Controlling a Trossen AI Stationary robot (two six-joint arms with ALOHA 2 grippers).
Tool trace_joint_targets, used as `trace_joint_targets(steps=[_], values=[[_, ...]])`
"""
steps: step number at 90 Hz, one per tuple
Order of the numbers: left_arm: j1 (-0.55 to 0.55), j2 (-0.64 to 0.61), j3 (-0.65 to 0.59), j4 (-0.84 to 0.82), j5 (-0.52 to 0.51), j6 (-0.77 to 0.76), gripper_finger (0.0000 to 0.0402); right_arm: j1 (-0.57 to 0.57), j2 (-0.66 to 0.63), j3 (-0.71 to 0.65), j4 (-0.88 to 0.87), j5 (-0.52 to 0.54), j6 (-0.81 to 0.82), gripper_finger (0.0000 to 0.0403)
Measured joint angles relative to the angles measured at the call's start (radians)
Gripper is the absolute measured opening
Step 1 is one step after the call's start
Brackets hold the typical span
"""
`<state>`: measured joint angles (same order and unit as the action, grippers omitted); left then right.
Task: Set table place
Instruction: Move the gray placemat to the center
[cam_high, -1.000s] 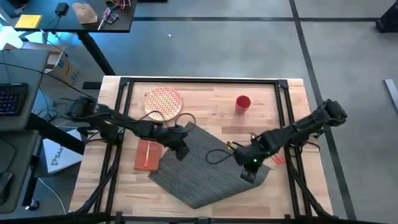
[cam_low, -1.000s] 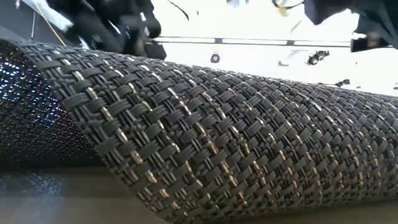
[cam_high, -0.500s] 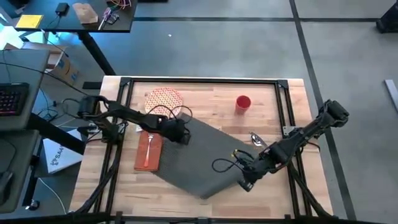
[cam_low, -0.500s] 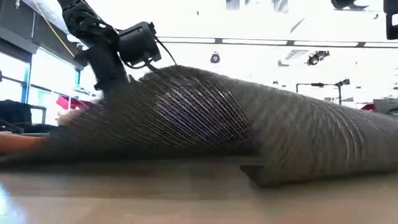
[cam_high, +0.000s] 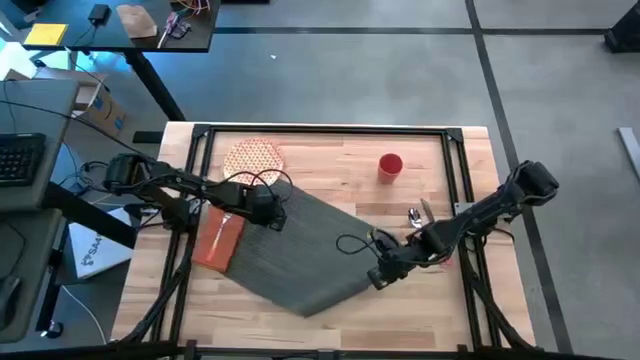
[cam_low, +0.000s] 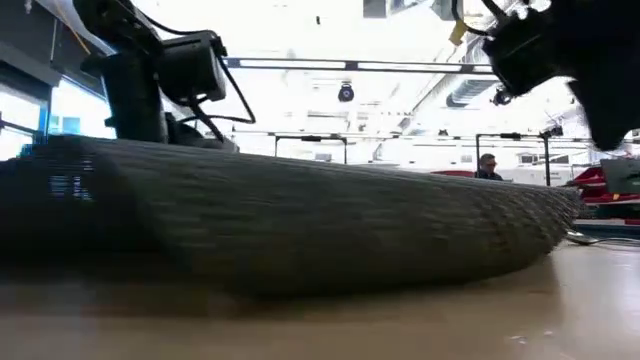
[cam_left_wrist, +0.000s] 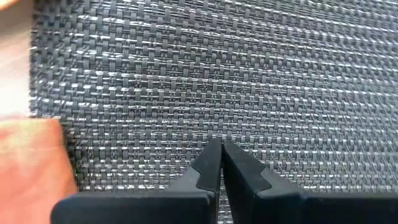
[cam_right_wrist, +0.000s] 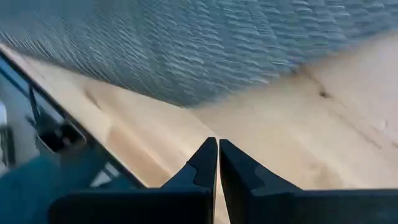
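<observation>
The dark grey woven placemat (cam_high: 300, 260) lies askew on the wooden table (cam_high: 330, 150), its near part still humped in the low view (cam_low: 300, 220). My left gripper (cam_high: 270, 213) is shut over the mat's far-left corner, beside the orange napkin (cam_high: 215, 245). My right gripper (cam_high: 378, 277) is shut at the mat's right corner. In its wrist view the fingertips (cam_right_wrist: 218, 142) stand over bare wood, short of the mat's edge (cam_right_wrist: 186, 102). My left gripper meets the placemat's top face (cam_left_wrist: 221, 134) near its far-left corner with its shut fingertips, coming from above. No fold or edge shows between the fingers. The weave lies flat around the tips, with the mat's edge and the napkin (cam_left_wrist: 31, 168) close beside them.
A red-patterned plate (cam_high: 250, 158) sits at the far left and a red cup (cam_high: 390, 165) at the far middle. Cutlery (cam_high: 415, 215) lies right of the mat. A black rail frame (cam_high: 320, 130) edges the table. Bare wood shows between plate and cup.
Both grippers have gone toward the table's left edge, the left one also toward the far edge. The placemat has slid left with them and dropped from a high raised curl to a low hump. The napkin has shifted left and turned a little.
</observation>
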<state>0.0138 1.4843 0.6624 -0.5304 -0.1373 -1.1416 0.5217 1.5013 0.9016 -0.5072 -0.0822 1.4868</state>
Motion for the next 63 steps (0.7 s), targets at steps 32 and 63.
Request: trace_joint_targets(steps=[32, 63], values=[[-0.017, -0.001, 0.001, 0.004, 0.006, 0.011, 0.0, 0.05, 0.03, -0.308, 0.695, 0.226, 0.157, 0.0092], [-0.017, -0.001, 0.002, 0.01, 0.023, 0.019, 0.0, 0.017, 0.046, -0.388, 0.81, 0.22, 0.3, 0.018]])
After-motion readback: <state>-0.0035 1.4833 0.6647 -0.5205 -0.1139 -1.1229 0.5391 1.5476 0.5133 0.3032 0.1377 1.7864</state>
